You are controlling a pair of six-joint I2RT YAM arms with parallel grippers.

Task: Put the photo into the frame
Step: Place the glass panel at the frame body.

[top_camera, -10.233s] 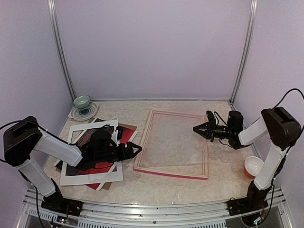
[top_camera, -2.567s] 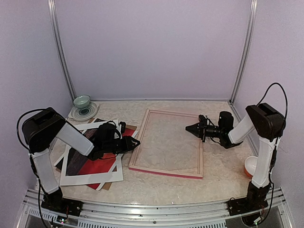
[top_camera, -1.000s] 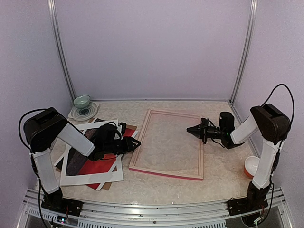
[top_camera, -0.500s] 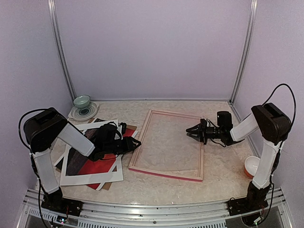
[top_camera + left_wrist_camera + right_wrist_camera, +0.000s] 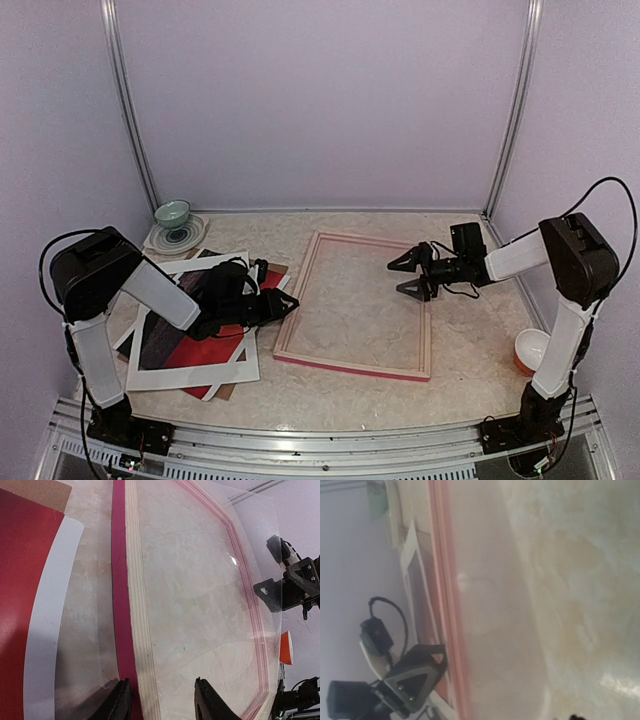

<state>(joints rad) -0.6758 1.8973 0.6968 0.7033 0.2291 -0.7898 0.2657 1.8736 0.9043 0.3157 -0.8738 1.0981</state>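
Observation:
The frame [image 5: 350, 364] lies flat mid-table, back side up, its pale wood rail with a pink side [image 5: 131, 605] running up the left wrist view. My left gripper [image 5: 287, 304] straddles the frame's left rail, one fingertip [image 5: 119, 702] beside the pink outer side and the other well inside, jaws apart [image 5: 162, 704]. The photo [image 5: 198, 350], red, lies left of the frame under a white mat board [image 5: 190, 376]. My right gripper [image 5: 397, 279] hovers open over the frame's right part, holding nothing. In the right wrist view the frame rail [image 5: 445, 580] is blurred.
A brown backing board [image 5: 35, 492] lies under the photo. A green bowl [image 5: 172, 212] on a patterned plate [image 5: 160, 241] stands at the back left. A red and white cup [image 5: 533, 350] sits near the right arm's base. Walls close in on three sides.
My right gripper has opened, come down and moved slightly left over the frame. The left gripper has stayed at the left rail.

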